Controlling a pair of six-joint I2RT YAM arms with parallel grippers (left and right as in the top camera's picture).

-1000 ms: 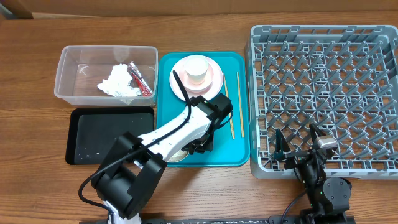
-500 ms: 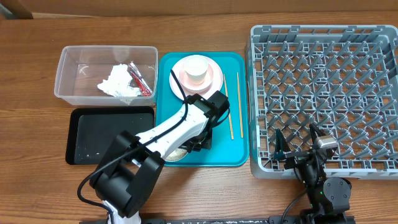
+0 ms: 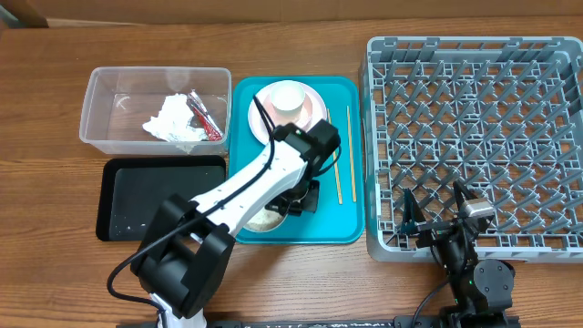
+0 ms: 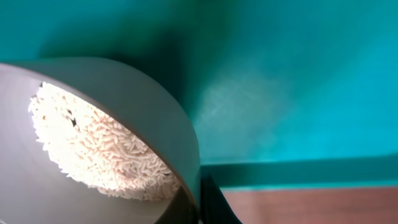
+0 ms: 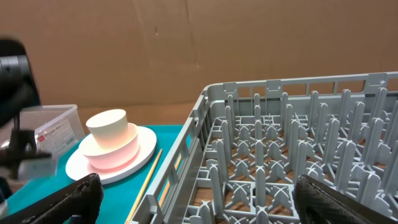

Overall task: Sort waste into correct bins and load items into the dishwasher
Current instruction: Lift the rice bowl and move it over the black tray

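Chk: L gripper point(image 4: 199, 208) clamped on white bowl point(image 3: 262, 220) rim.
I see bowl w/ rice point(image 4: 99, 149) over teal tray point(image 3: 352, 223), lower centre of overhead frame; R gripper point(image 5: 199, 199) fingers wide apart, lower right, at dish rack point(image 3: 474, 137) edge.

No text is legible; red print point(image 5: 51, 132) at the clear plastic rectangular tub point(image 5: 67, 119) is too blurred.

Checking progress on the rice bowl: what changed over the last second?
The left gripper moved toward the pink plate, clamped on the white bowl, which shows more now. The right gripper, chopsticks, white cup and clear tub stayed put.
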